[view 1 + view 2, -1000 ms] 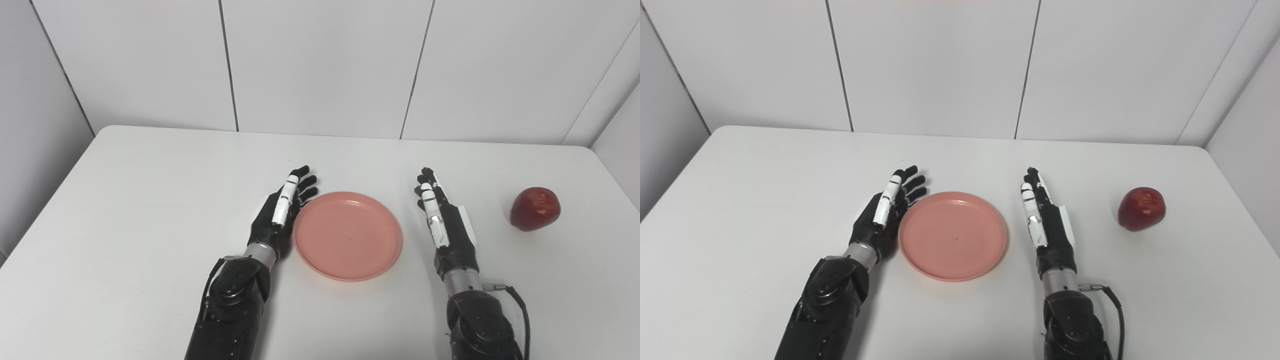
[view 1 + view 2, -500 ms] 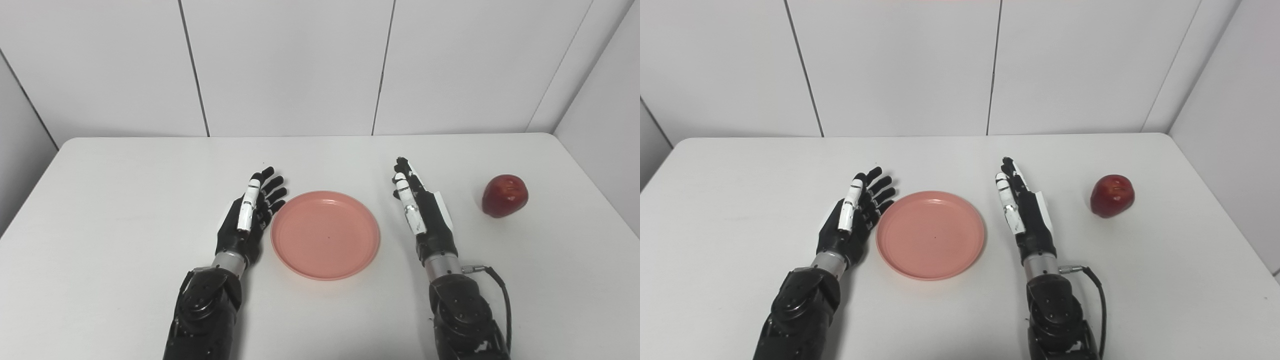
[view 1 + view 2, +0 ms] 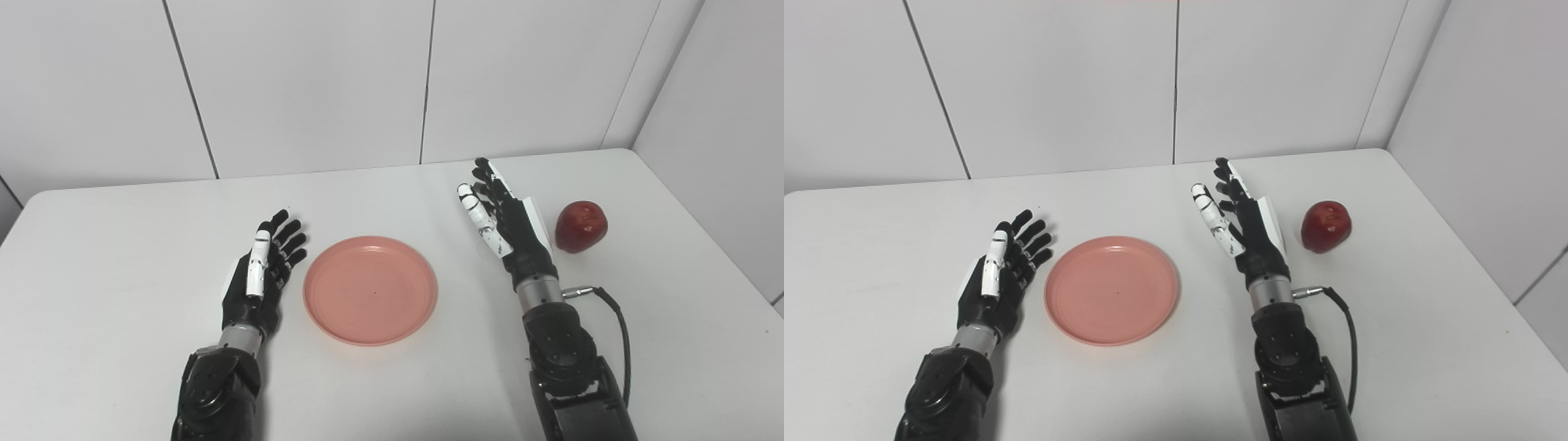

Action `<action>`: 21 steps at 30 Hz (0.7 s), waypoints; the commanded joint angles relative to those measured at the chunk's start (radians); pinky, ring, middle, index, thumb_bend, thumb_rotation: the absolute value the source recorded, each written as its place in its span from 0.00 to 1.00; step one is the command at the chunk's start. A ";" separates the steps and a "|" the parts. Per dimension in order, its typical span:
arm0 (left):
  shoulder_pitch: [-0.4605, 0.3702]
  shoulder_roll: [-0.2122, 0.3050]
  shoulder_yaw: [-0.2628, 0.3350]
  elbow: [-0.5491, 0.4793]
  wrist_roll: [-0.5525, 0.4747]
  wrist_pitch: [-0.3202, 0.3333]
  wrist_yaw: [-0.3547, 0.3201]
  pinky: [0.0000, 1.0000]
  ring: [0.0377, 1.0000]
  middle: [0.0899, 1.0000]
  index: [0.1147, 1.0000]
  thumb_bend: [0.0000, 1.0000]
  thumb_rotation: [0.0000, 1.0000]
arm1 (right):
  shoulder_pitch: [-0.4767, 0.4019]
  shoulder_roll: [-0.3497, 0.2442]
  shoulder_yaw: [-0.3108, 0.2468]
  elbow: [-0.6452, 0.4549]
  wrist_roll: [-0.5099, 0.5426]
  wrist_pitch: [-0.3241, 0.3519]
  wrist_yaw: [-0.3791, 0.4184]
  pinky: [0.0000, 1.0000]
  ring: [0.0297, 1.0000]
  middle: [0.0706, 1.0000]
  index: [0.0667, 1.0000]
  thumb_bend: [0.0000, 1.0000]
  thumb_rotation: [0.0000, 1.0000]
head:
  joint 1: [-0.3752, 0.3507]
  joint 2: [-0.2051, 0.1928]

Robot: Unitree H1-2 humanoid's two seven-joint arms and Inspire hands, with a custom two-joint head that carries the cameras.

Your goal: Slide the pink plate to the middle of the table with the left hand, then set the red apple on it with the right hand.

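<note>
From my head cameras I see the pink plate (image 3: 370, 290) lying flat near the middle of the white table (image 3: 122, 202), and there is nothing in it, only a tiny dark speck near its centre. My left hand (image 3: 260, 272) rests just beside the plate's left rim, apart from it by a thin strip of tabletop, with its fingers (image 3: 283, 236) stretched out and spread, pointing away from me; it grasps nothing. My right hand (image 3: 505, 223) is on the other side, to the right of the plate and farther back on the table, also released, its fingers straight and apart and its thumb standing off to the left. The red apple (image 3: 581, 226) sits on the table just to the right of that hand, close to the white panel on its back, but I see a narrow gap between them, so the hand is not touching it. The apple is well apart from the plate, near the right back corner of the table. A black cable (image 3: 618, 334) loops from the right wrist down along the forearm.
</note>
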 commanded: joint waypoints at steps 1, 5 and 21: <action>-0.007 0.000 0.004 0.013 -0.008 0.000 0.002 0.88 0.87 0.88 0.87 0.40 1.00 | -0.049 -0.013 -0.008 -0.049 -0.019 0.016 -0.007 0.83 0.91 0.92 0.90 0.74 0.80 | 0.001 -0.001; -0.008 -0.004 0.010 0.015 -0.011 0.005 0.005 0.88 0.87 0.88 0.86 0.41 1.00 | -0.057 -0.019 -0.019 -0.066 -0.033 0.016 -0.012 0.83 0.90 0.91 0.90 0.77 0.71 | -0.003 -0.003; -0.015 0.003 0.024 0.053 -0.036 -0.017 -0.013 0.91 0.88 0.89 0.87 0.41 1.00 | -0.105 -0.104 -0.031 -0.168 -0.154 0.084 0.004 0.80 0.87 0.89 0.92 0.84 0.55 | -0.056 -0.020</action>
